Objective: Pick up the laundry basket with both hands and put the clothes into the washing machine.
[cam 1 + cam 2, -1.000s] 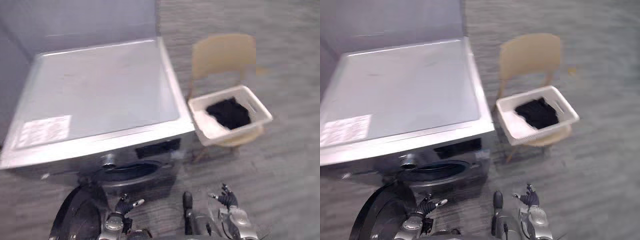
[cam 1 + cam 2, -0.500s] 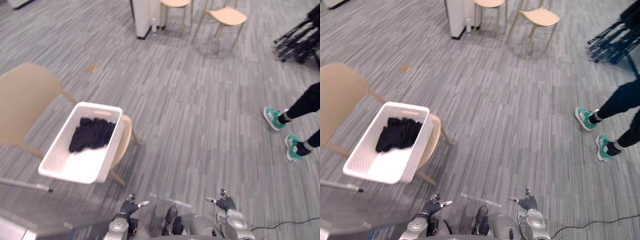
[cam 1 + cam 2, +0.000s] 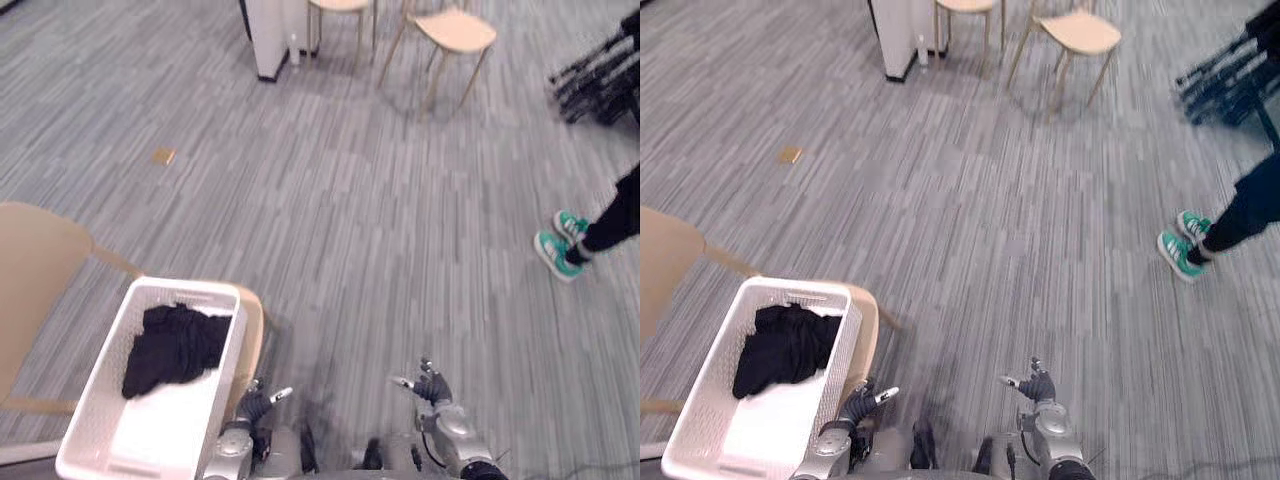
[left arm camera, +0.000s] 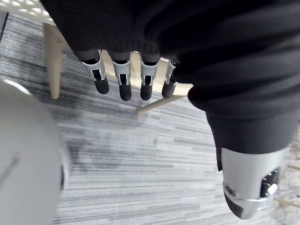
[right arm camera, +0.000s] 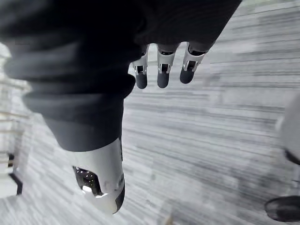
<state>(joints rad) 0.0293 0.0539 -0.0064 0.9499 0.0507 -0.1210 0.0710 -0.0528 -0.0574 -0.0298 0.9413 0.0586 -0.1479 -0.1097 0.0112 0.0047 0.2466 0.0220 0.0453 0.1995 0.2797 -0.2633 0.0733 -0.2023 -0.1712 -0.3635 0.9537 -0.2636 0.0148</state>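
the view has swung right since before: the white laundry basket [image 3: 232,340] with dark clothes [image 3: 172,347] now sits at 8 o'clock on a tan chair [image 3: 40,262]. left hand [image 3: 255,404] and right hand [image 3: 432,385] hang near 6 o'clock, fingers loose, empty.

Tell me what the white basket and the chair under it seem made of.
The white rectangular laundry basket looks like matte moulded plastic: its walls are perforated. The beige chair looks smooth, plastic or plywood; I cannot tell which.
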